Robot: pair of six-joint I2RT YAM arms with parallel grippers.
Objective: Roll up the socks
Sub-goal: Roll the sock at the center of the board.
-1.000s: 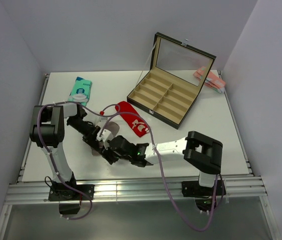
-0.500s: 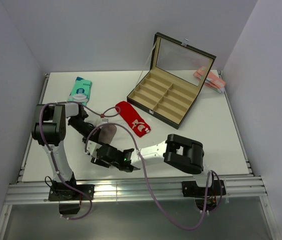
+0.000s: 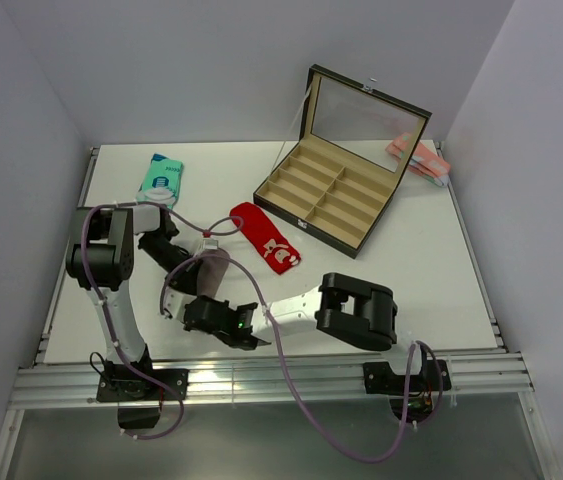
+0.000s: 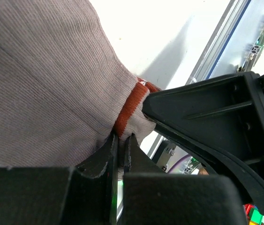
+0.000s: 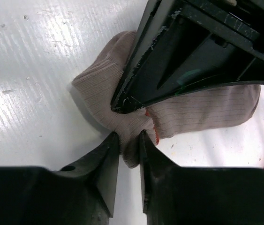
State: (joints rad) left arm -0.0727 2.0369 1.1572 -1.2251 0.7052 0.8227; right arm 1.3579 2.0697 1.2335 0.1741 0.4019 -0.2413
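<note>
Landmark: the compartment box [image 3: 301, 222], lid up. All places below are given from it.
Red sock [image 3: 266, 238]: flat on the table [image 3: 411, 270], just off the box's near-left wall, with its long axis roughly along that wall; neither claw touches it.
Grey-brown sock [image 3: 216, 265]: beyond the red sock, on the side away from the box, with a red band at the gripped end.
Left gripper [image 4: 121, 137]: fingers together, clamped on the grey-brown sock at its banded end.
Right gripper [image 5: 128, 135]: fingers drawn in on a fold of that same end, just beside the left gripper's fingertip.
Governing relation: both claws sit at one end, and the grey-brown sock's long axis runs from them towards the box — a roll would likely travel that way.
Nearer arm: for the red sock, probably the right, by a little.
</note>
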